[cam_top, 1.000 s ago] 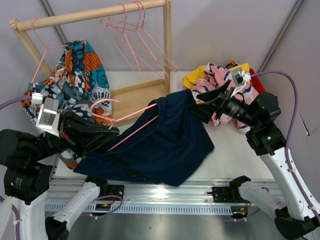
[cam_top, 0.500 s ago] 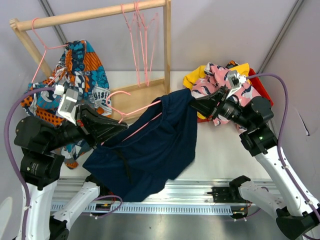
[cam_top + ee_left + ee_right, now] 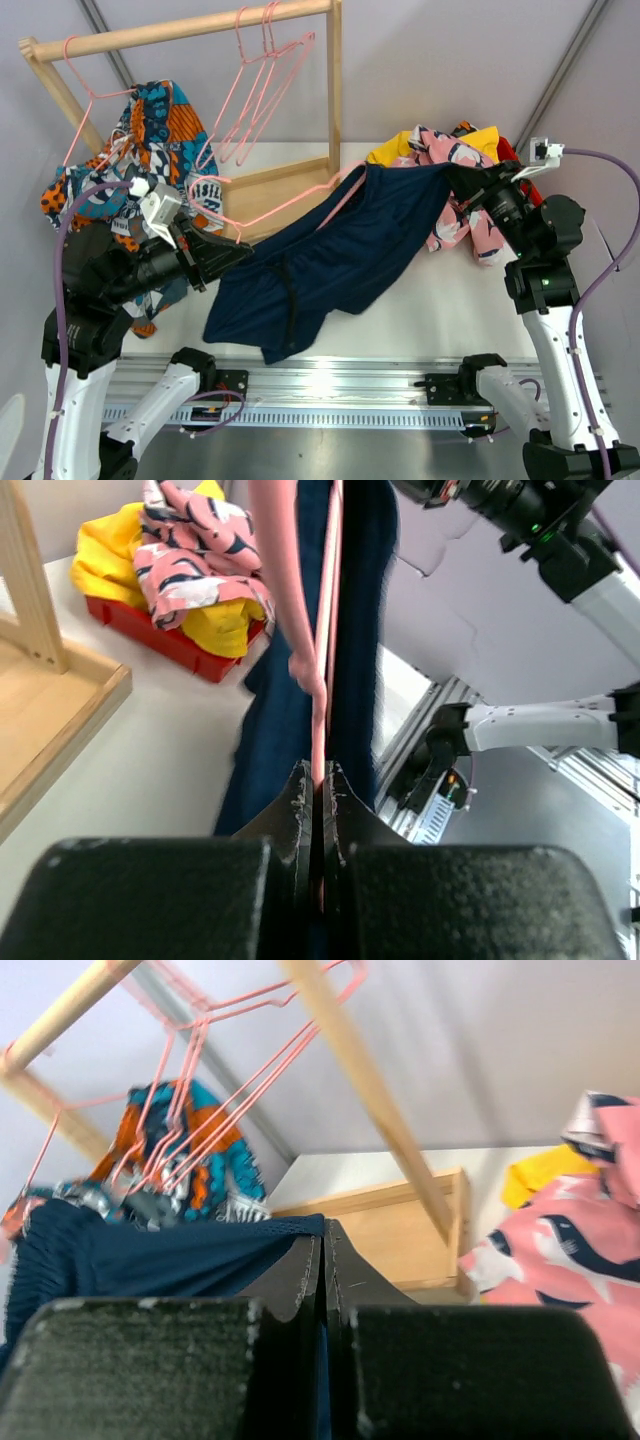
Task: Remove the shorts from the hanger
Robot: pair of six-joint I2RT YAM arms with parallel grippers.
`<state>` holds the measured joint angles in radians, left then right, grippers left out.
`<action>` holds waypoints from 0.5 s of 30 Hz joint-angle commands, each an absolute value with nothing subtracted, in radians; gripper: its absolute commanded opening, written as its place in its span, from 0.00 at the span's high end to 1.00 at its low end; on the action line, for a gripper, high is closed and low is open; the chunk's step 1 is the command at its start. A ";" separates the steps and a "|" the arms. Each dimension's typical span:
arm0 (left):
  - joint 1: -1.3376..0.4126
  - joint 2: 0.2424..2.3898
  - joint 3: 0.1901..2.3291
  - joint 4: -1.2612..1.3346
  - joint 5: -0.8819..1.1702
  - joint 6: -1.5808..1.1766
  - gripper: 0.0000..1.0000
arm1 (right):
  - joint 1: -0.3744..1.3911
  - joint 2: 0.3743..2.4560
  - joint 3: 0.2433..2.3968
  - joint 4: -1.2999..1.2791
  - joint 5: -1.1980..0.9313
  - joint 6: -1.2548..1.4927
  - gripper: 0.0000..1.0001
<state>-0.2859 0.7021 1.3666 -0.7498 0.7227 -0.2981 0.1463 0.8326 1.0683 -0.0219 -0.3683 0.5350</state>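
Navy shorts (image 3: 330, 265) hang stretched across the middle of the table, between both arms. Their waistband is still threaded on a pink wire hanger (image 3: 285, 213). My left gripper (image 3: 235, 252) is shut on that hanger's wire. In the left wrist view the pink hanger (image 3: 325, 630) runs straight out from the closed left gripper (image 3: 322, 780), with navy shorts (image 3: 365, 630) on both sides of it. My right gripper (image 3: 455, 175) is shut on the waistband's right end. In the right wrist view the navy shorts (image 3: 150, 1255) stretch left from the right gripper (image 3: 323, 1235).
A wooden rack (image 3: 180, 30) stands at the back left. It carries blue-orange patterned shorts (image 3: 165, 130) on a hanger and empty pink hangers (image 3: 260, 60). A red bin (image 3: 510, 155) at the back right holds pink patterned shorts (image 3: 470, 215) and yellow shorts (image 3: 390, 150).
My right gripper has pulled the waistband back and to the right. The left arm carried the hanger back and downward, drawing the shorts away from the front edge. The empty hangers swing.
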 commanded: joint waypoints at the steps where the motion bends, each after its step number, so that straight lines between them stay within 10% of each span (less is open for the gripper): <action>1: -0.290 0.661 1.349 -0.795 0.690 -0.247 1.00 | 0.058 0.847 1.097 0.044 -0.259 0.612 1.00; 8: -0.290 0.644 1.335 -0.785 0.693 -0.258 1.00 | 0.049 0.862 1.030 0.044 -0.212 0.653 1.00; 15: -0.290 0.681 1.296 -0.586 0.598 -0.366 1.00 | 0.218 0.796 0.885 0.296 -0.607 0.706 1.00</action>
